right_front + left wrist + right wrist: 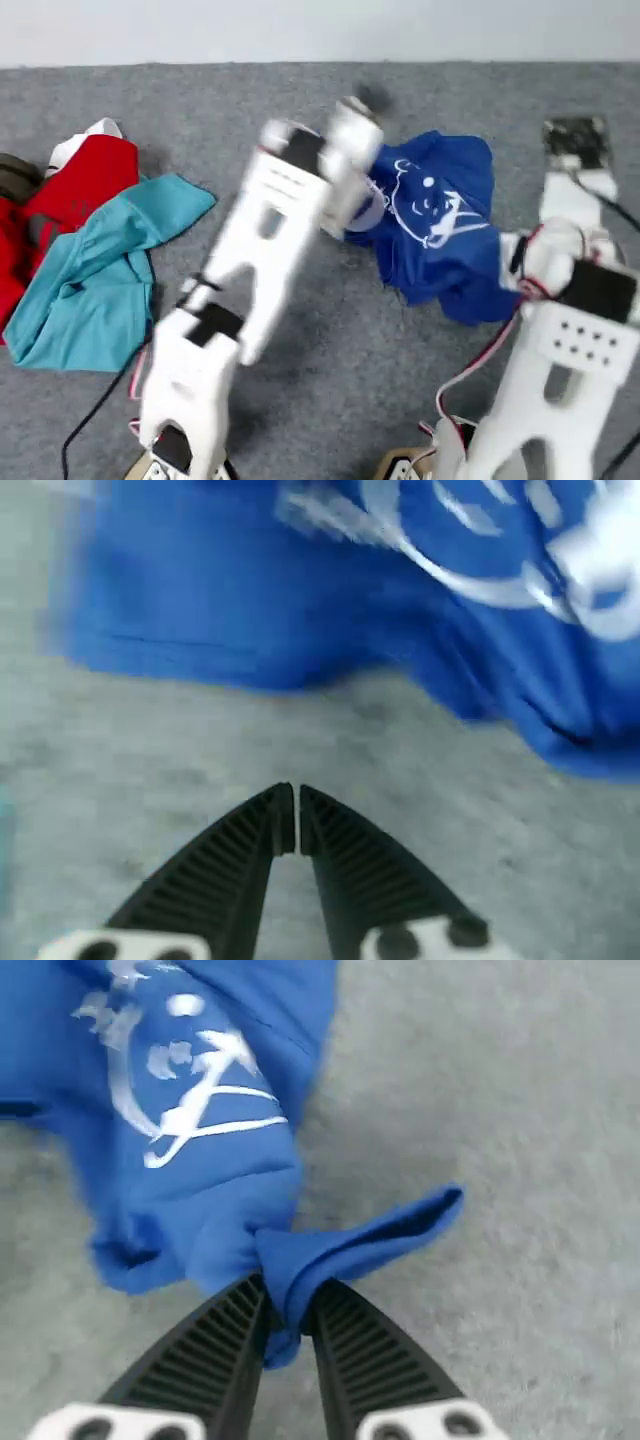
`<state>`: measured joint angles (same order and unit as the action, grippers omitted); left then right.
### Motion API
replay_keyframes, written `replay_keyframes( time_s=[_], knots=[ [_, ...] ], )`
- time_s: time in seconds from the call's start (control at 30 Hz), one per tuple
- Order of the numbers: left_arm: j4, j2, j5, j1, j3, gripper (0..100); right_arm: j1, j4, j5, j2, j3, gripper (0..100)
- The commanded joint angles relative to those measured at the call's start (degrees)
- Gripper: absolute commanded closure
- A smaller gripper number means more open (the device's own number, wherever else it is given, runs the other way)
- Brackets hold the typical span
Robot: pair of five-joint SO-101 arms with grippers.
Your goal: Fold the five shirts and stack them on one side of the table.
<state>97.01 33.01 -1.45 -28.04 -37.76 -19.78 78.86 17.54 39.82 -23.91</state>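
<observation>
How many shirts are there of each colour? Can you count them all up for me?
Blue shirt: 1
Teal shirt: 1
Red shirt: 1
White shirt: 1
Total: 4
A dark bit by the red one is too cut off to tell.

Grey felt tbl (330, 400); white wall (300, 30) behind; blk cable (95, 412).

Blue shirt (450, 265) w/ white print

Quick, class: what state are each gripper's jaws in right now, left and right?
Left gripper: jaws closed, holding nothing.
Right gripper: jaws closed on a fold of the blue shirt.
</observation>
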Motion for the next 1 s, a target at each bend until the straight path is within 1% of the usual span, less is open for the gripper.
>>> replay_keyframes(
  time_s=[0.0, 0.1, 0.23, 0.37, 0.5, 0.53, 0.63, 0.7, 0.8, 0.87, 0.97],
  knots=[
    [-4.66, 0.53, 1.32, -4.31, 2.59, 98, -7.52, -8.92, 1.58, 7.69, -13.19, 98.9],
    [-8.09, 2.99, 7.03, -5.71, 1.27, 98, -13.41, -11.38, 5.54, 12.0, -19.69, 98.9],
    [-11.25, 6.51, 10.81, -5.89, -2.86, 98, -20.0, -14.11, 8.97, 16.4, -25.14, 98.9],
    [-16.53, 11.96, 12.66, -5.54, -7.08, 98, -21.49, -14.11, 9.93, 19.21, -28.13, 98.8],
    [-19.43, 18.2, 19.6, -5.98, -12.88, 98, -22.64, -14.11, 10.02, 20.18, -29.45, 98.3],
    [-19.52, 19.87, 21.01, -6.24, -14.9, 98, -23.52, -14.11, 10.02, 20.18, -29.45, 98.3],
    [-18.9, 24.7, 21.45, -6.77, -21.76, 98, -26.07, -14.11, 10.02, 20.09, -29.45, 97.2],
    [-17.32, 27.87, 21.45, -6.95, -25.89, 95, -27.21, -13.76, 10.11, 20.09, -29.45, 92.4],
    [-13.89, 32.35, 21.63, -7.12, -32.13, 88, -28.35, -13.67, 10.11, 20.09, -29.45, 84.2],
    [-11.43, 34.81, 21.63, -7.38, -36.09, 85, -28.44, -13.67, 10.11, 20.09, -29.45, 83.0],
    [-9.67, 38.24, 21.63, -7.56, -41.45, 85, -28.44, -13.67, 10.11, 20.53, -29.45, 83.1]
  ],
)
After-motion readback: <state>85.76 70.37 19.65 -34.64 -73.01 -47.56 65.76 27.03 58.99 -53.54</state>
